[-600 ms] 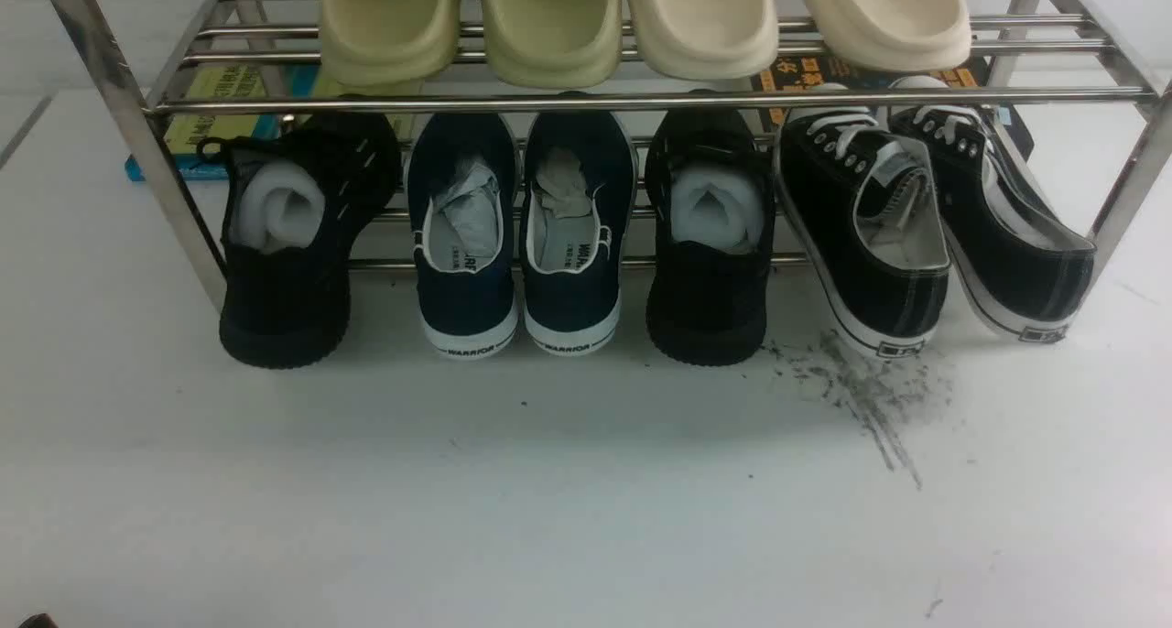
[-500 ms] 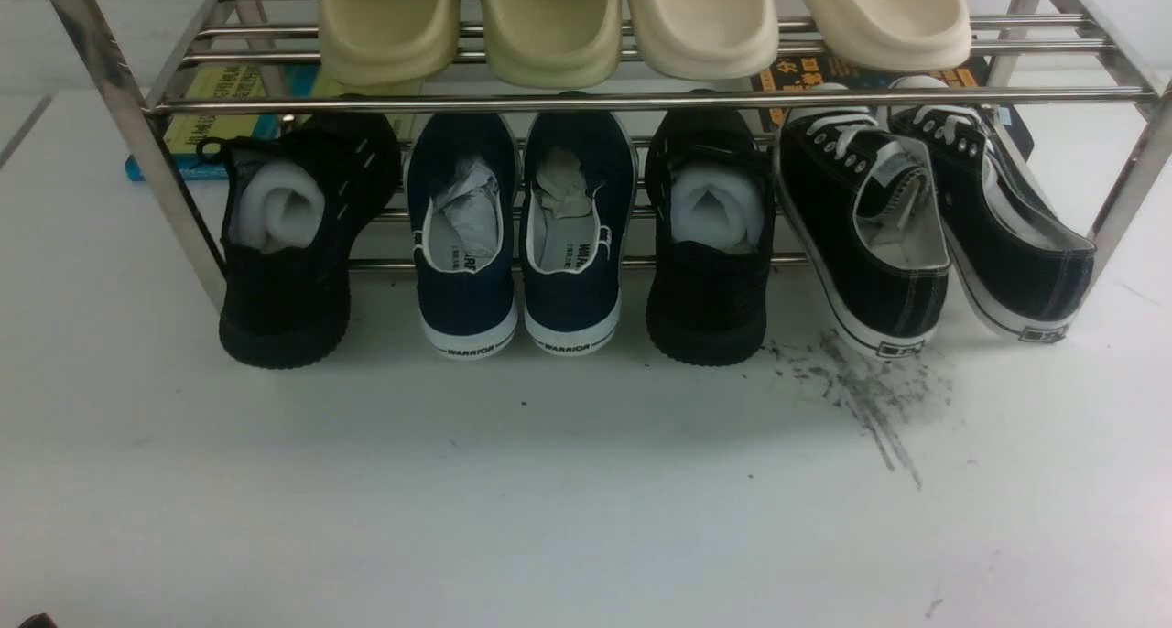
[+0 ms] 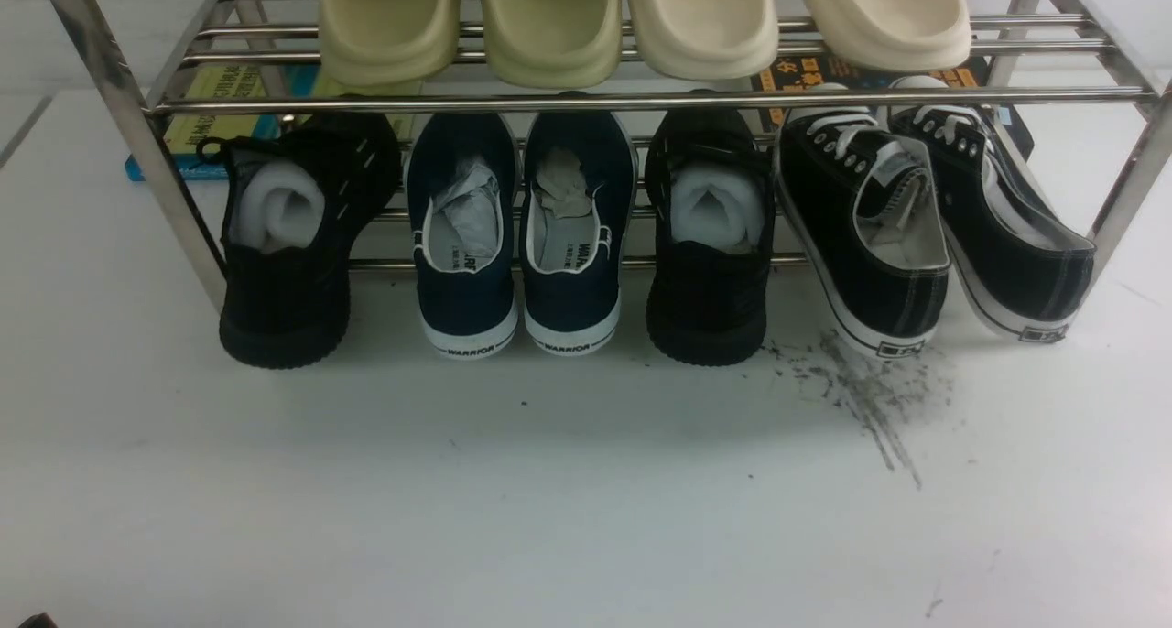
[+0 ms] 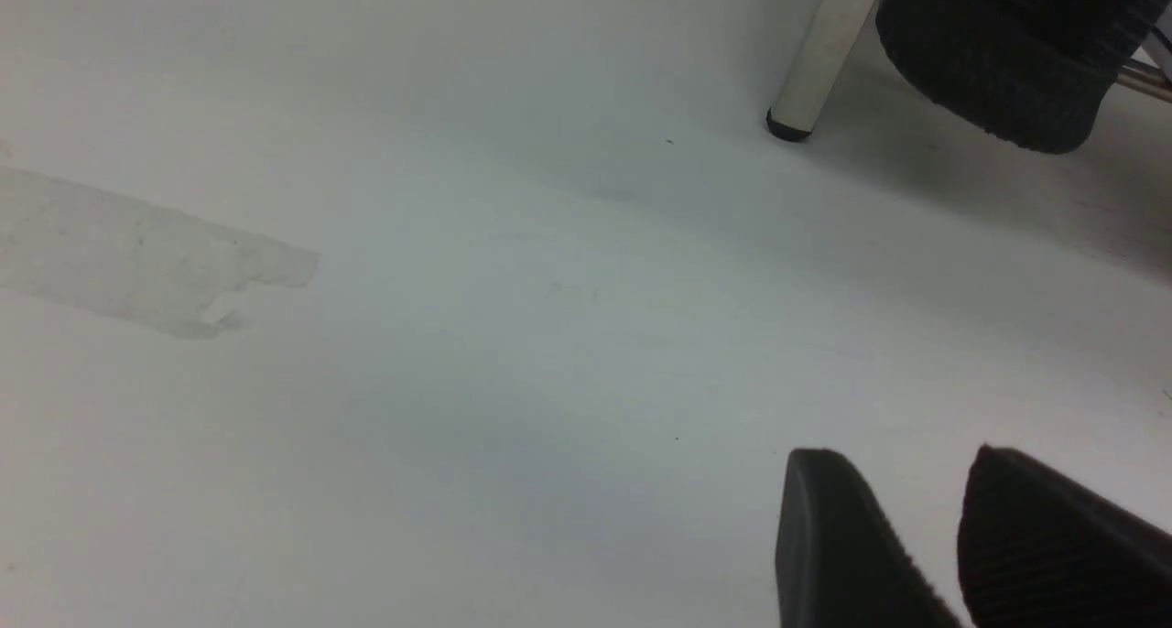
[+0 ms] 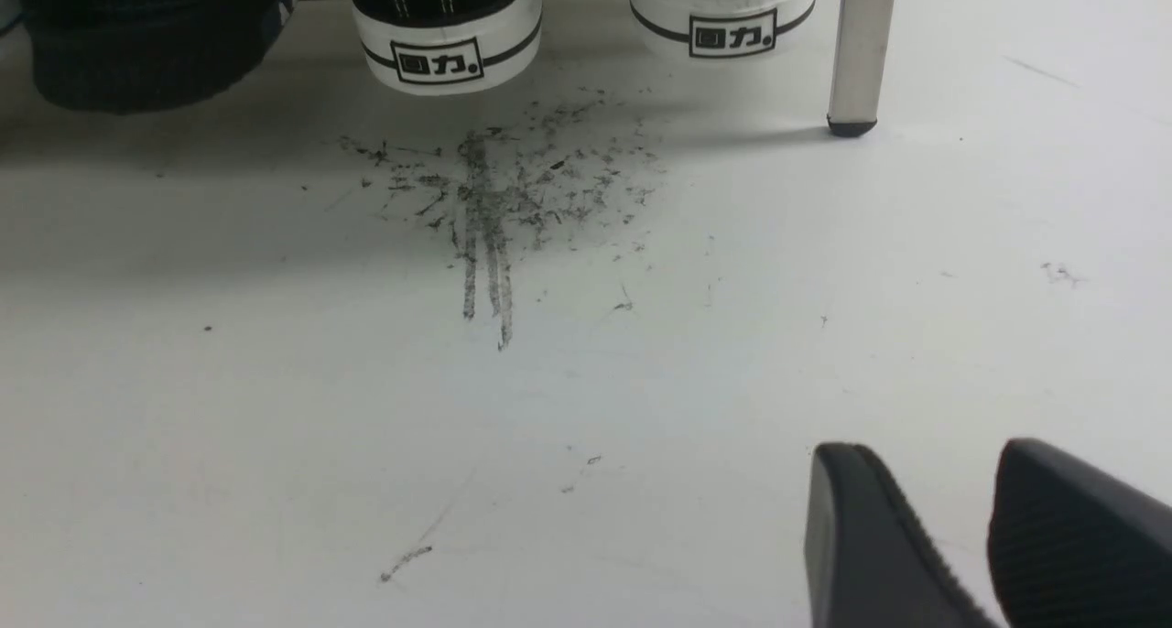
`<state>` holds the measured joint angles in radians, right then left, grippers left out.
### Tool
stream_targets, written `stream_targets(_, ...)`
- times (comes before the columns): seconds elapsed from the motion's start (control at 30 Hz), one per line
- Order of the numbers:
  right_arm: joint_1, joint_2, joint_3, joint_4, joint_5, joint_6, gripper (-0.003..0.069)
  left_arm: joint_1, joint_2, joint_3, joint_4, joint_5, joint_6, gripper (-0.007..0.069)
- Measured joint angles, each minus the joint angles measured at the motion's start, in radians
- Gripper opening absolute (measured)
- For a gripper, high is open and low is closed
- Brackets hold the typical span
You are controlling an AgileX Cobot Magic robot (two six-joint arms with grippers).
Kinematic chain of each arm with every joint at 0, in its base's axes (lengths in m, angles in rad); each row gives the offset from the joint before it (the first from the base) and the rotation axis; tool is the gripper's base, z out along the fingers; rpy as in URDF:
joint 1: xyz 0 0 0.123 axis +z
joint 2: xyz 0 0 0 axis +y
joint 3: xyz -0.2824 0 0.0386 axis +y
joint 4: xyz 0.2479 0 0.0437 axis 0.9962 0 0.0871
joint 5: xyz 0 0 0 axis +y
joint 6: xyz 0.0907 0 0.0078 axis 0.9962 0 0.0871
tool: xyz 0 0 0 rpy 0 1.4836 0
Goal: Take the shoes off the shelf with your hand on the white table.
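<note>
Hovered with black ribbed right gripper (image 5: pixel 920 451) spread and empty, short of shiny chrome-tube shelf (image 5: pixel 861 51); needed squaring on black canvas white-soled sneakers (image 3: pixel 916 298) at shelf's right end.

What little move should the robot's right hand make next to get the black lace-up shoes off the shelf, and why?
Probably ease the right gripper forward toward the heels of the black canvas sneakers. Its jaws stand open and empty, low over the white table, while both sneakers sit on the shelf with their heels facing it.
</note>
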<state>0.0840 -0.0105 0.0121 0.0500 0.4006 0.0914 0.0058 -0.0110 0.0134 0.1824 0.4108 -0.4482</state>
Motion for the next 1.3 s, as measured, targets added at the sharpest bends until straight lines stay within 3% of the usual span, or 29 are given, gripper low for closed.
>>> stream_targets(0.97, 0.0, 0.0, 0.0, 0.008, -0.001, 0.0, 0.0237, 0.0, 0.0, 0.0, 0.0, 0.0, 0.0, 0.0239)
stream_targets(1.1, 0.0, 0.0, 0.002, 0.134, -0.021, 0.009, 0.0237, 0.0, 0.0, 0.0, 0.0, 0.0, 0.0, 0.0239)
stream_targets(1.23, 0.0, 0.0, 0.011, 0.453, -0.048, 0.06, 0.0237, 0.0, 0.0, 0.0, 0.001, 0.0, 0.0, 0.0239)
stream_targets(1.3, 0.0, 0.0, 0.011, 0.543, -0.053, 0.064, 0.0237, 0.0, 0.0, 0.0, 0.001, 0.0, 0.0, 0.0239)
